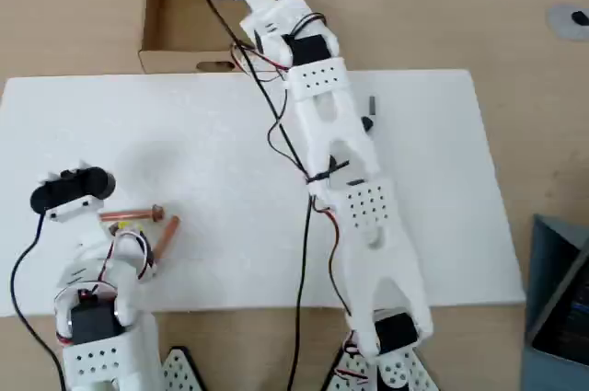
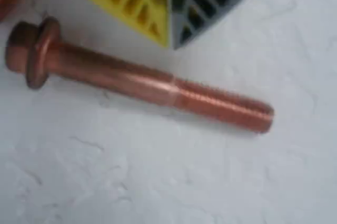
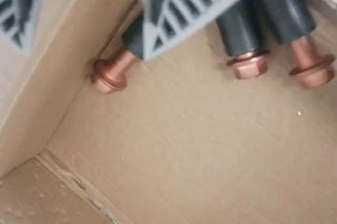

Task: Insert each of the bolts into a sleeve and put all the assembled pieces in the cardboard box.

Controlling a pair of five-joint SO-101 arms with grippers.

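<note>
Bolt (image 2: 139, 79) on foam (image 2: 210, 182) — sleeves (image 3: 239, 29) in box (image 3: 184, 145)

High view: fixed overhead and far off, facing straight down on the table (image 1: 64, 32); arm bases at the lower edge, cardboard box (image 1: 184, 62) at the upper.
Left wrist view: on the left arm (image 1: 97, 336), very near the white sheet (image 1: 184, 133), facing a bolt (image 2: 142, 84) lying there.
Right wrist view: on the right arm (image 1: 359, 198), inside the box, close to its floor.
Shared: high and left wrist views, the sheet; high and right wrist views, the box.
</note>
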